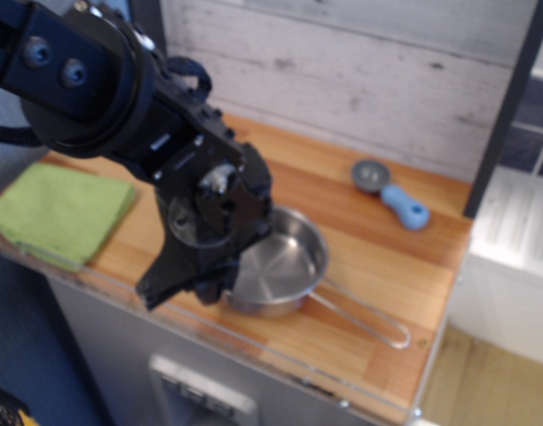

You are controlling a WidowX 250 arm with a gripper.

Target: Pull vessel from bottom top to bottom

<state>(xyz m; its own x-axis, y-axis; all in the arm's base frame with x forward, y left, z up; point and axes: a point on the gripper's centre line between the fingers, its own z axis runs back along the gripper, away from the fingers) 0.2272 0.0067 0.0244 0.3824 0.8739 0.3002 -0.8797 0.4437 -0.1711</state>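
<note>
The vessel (285,266) is a round shiny steel pan with a thin wire-loop handle (369,318) pointing right. It sits near the front edge of the wooden counter (378,240). My black gripper (220,288) is at the pan's left rim and appears shut on that rim; the arm hides the fingers and the pan's left side. The frame is blurred.
A small grey measuring scoop with a blue handle (391,193) lies at the back right. A green cloth (54,213) lies at the left. A clear plastic lip runs along the counter's front edge (280,359). A white plank wall stands behind.
</note>
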